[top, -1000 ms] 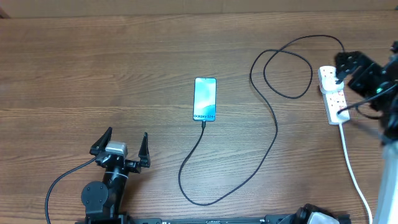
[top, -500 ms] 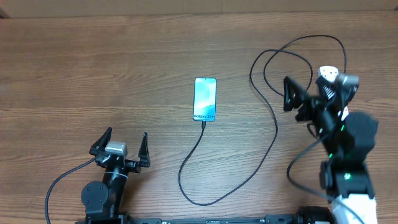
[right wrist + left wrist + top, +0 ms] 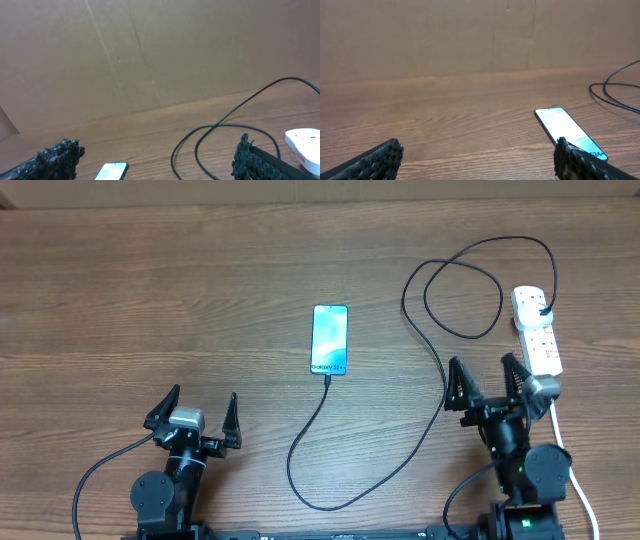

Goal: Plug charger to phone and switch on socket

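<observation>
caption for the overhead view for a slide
Charger runs from phone to socket on the wooden table; left gripper and right gripper sit open and empty

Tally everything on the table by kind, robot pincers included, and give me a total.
Phone: 1
Charger cable: 1
Power strip: 1
Pincers: 2, left pincer and right pincer, both open
Total: 5
</observation>
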### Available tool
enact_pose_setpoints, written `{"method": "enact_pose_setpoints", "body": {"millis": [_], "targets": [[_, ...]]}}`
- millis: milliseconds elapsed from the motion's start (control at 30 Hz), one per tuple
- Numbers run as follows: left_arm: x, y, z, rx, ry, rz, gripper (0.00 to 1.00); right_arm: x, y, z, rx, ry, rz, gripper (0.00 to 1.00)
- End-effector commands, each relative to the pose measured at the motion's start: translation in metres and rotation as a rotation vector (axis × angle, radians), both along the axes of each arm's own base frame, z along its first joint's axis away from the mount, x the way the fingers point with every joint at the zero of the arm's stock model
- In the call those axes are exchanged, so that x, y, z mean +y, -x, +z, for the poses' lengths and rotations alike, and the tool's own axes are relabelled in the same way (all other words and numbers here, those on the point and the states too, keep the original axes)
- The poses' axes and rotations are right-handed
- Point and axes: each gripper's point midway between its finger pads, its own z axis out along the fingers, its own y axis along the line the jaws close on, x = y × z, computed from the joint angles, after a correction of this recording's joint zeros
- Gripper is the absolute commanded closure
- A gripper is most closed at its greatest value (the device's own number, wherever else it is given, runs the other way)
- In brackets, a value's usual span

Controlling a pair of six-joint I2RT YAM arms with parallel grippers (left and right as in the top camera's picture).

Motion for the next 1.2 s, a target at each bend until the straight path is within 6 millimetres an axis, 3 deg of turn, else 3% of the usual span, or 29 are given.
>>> {"method": "enact_pose_setpoints", "body": {"millis": [0, 600, 933, 1167], "targets": [[0.002, 0.0, 0.0, -0.008, -0.016, 0.008, 0.01, -0.002, 0.005, -0.007, -0.017, -0.008, -0.023, 0.0], [0.002, 0.0, 0.0, -0.008, -0.016, 0.008, 0.0, -0.006, 0.019, -0.071, 0.191, 0.012, -0.04, 0.0], [0.002, 0.0, 0.0, -0.008, -0.016, 0.008, 0.01, -0.007, 0.023, -0.045, 0.078, 0.004, -0.046, 0.0], [0.002, 0.0, 0.0, -0.008, -0.016, 0.008, 0.0, -0.007, 0.023, -0.045, 0.08, 0.004, -0.047, 0.0]]}}
